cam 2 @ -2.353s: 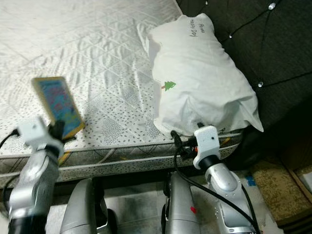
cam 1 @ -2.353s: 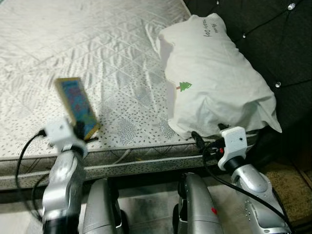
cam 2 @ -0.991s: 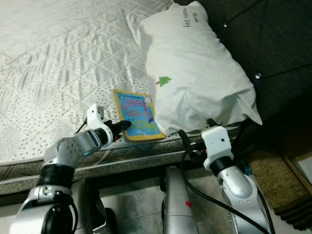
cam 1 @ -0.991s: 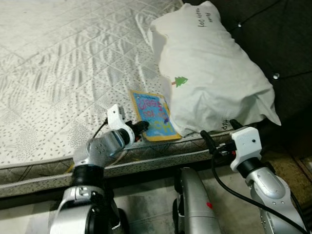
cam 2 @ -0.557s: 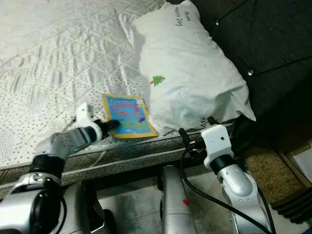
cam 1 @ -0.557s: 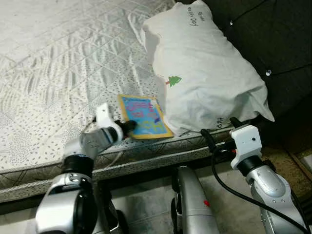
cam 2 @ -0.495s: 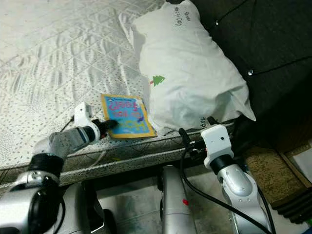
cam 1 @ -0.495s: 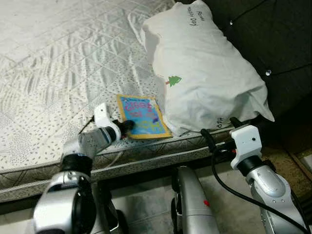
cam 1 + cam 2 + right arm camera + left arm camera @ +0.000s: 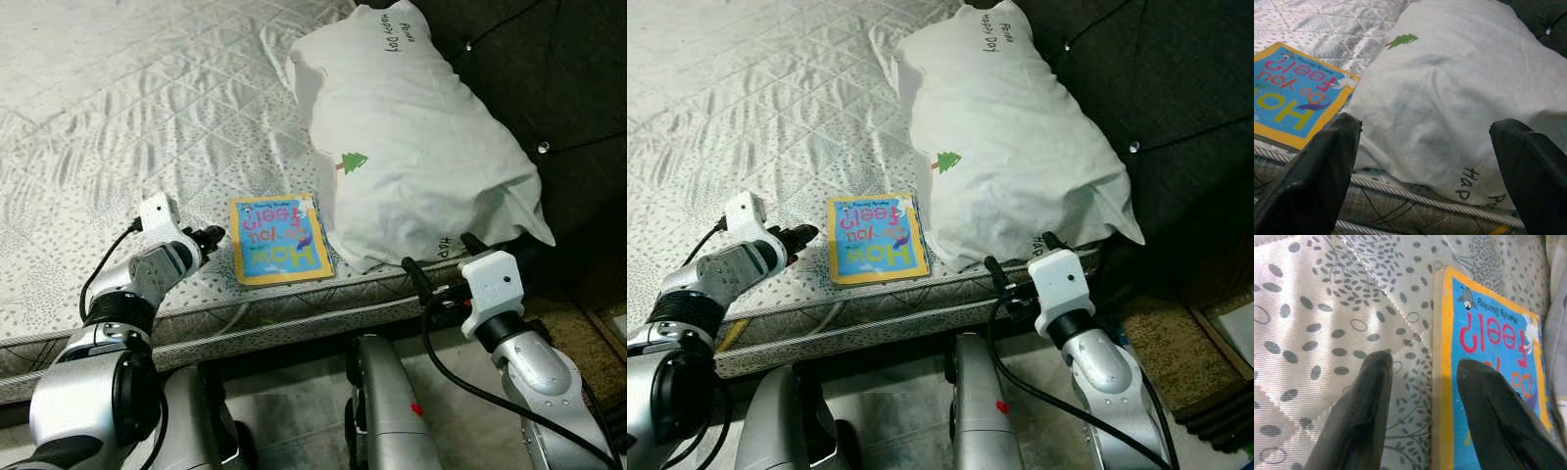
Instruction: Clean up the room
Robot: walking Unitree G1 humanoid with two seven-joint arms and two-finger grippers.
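A children's book (image 9: 279, 240) with a blue cover and yellow border lies flat on the white quilted mattress (image 9: 147, 88), close to its front edge. It sits just left of a white pillow (image 9: 411, 147) with a small green tree print. My left gripper (image 9: 211, 237) is low over the mattress at the book's left side, open and holding nothing. In the left wrist view the book's edge (image 9: 1442, 357) lies between the fingers (image 9: 1359, 406). My right gripper (image 9: 439, 259) stands open at the mattress edge, just in front of the pillow (image 9: 1449, 88).
A dark tufted headboard (image 9: 549, 69) rises behind and right of the pillow. The mattress's piped front edge (image 9: 294, 313) runs across in front of my legs. A brown mat (image 9: 588, 362) lies on the floor at the lower right.
My left gripper carried the book from the left, laid it flat beside the pillow, let go and drew back left. The right arm stayed put; the camera shifted slightly.
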